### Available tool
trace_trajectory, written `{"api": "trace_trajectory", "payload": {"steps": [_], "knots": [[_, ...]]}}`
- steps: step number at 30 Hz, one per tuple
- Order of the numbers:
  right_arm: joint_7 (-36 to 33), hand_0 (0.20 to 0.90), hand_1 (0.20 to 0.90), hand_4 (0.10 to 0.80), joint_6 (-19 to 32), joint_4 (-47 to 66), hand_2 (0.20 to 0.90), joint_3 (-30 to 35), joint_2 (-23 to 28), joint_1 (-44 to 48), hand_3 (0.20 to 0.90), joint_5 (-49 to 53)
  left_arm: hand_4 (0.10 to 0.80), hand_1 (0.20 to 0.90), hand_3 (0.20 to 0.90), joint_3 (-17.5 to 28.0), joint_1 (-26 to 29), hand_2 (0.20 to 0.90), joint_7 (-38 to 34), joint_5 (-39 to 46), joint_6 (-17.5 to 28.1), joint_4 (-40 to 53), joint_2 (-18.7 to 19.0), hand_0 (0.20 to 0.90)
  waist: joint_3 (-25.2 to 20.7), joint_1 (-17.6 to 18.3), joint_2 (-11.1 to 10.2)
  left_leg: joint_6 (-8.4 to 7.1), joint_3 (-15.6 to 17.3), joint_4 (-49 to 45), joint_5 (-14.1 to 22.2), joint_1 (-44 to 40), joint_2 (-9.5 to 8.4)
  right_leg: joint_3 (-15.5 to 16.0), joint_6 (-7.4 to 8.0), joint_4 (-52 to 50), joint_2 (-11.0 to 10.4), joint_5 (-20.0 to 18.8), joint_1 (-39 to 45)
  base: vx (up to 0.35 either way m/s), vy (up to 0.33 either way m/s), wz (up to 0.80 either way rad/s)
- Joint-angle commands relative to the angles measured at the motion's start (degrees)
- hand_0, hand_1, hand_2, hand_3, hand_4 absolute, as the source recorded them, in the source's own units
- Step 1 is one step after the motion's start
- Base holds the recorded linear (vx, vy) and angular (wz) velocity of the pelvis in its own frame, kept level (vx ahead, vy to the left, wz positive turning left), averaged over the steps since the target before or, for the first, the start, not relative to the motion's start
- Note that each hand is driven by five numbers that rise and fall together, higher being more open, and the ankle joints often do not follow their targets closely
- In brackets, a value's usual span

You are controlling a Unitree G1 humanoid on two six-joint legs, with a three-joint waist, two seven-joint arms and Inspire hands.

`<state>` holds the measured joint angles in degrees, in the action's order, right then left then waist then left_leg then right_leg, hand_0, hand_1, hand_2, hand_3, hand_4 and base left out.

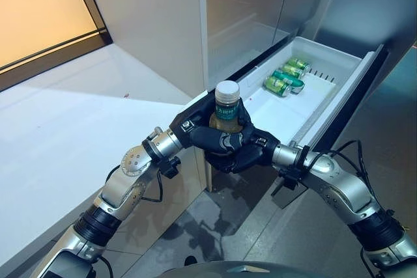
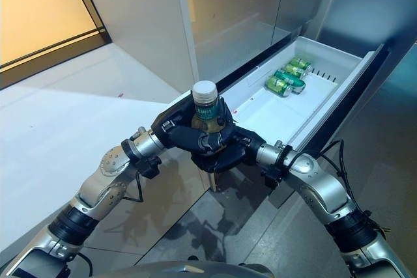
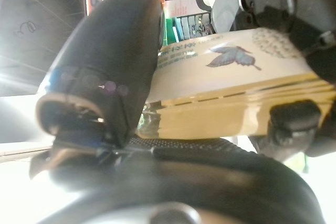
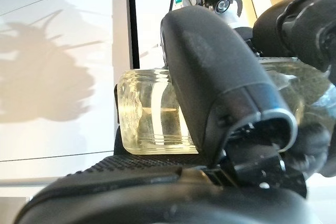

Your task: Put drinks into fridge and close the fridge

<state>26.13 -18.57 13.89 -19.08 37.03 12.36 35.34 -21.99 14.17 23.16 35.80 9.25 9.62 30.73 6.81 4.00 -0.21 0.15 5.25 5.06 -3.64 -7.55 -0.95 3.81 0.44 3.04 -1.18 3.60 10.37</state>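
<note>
A bottle (image 1: 227,105) of yellowish drink with a white cap stands upright between both hands, just in front of the near end of the open fridge drawer (image 1: 345,89). My left hand (image 1: 192,128) and right hand (image 1: 251,144) are both curled round its body. The left wrist view shows the thumb (image 3: 105,72) pressed on the bottle's label (image 3: 231,66); the right wrist view shows the thumb (image 4: 220,82) across the clear glass (image 4: 144,111). Four green cans (image 1: 287,77) lie at the drawer's far end.
The white drawer sticks out from the fridge body (image 1: 260,11) toward me, its dark front panel (image 1: 361,105) on the right. A white counter (image 1: 58,115) runs along the left. Grey tiled floor (image 1: 215,226) lies below.
</note>
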Motion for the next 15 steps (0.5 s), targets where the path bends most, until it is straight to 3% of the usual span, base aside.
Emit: {"api": "trace_trajectory", "payload": {"steps": [1,10,15], "knots": [[-11.4,0.3,0.3,0.1,10.17,3.78,0.3,8.73,-6.65,11.39,0.2,7.45,0.8,0.9,0.9,2.0,4.59,0.9,-2.03,-1.51,10.87,-1.2,-4.6,0.9,-4.45,-0.56,-0.81,2.21,-1.34,-2.61,8.31,-0.91,-2.12,1.46,2.56,-4.32,1.87,0.27,-4.78,0.0,0.0,0.0],[-23.3,0.3,0.3,0.1,10.62,-4.2,0.3,13.98,0.71,20.72,0.2,-1.21,0.8,0.9,0.9,4.55,2.99,0.9,-9.03,-2.27,13.57,-4.43,-5.04,0.9,-4.26,-1.65,-1.55,1.89,-2.28,-3.56,9.05,-0.78,-2.18,2.08,1.94,-4.33,2.03,0.56,-4.27,0.015,-0.01,0.01],[-27.58,0.3,0.3,0.1,9.81,-10.64,0.3,18.39,6.18,23.17,0.2,-3.49,0.8,0.9,0.9,8.68,-3.45,0.9,-9.89,-0.85,11.59,-7.09,-5.39,0.9,-4.29,-3.26,-2.18,1.65,-3.11,-4.21,9.31,-0.22,-2.23,2.87,1.45,-4.26,2.05,0.89,-4.12,0.026,-0.031,0.12]]}}
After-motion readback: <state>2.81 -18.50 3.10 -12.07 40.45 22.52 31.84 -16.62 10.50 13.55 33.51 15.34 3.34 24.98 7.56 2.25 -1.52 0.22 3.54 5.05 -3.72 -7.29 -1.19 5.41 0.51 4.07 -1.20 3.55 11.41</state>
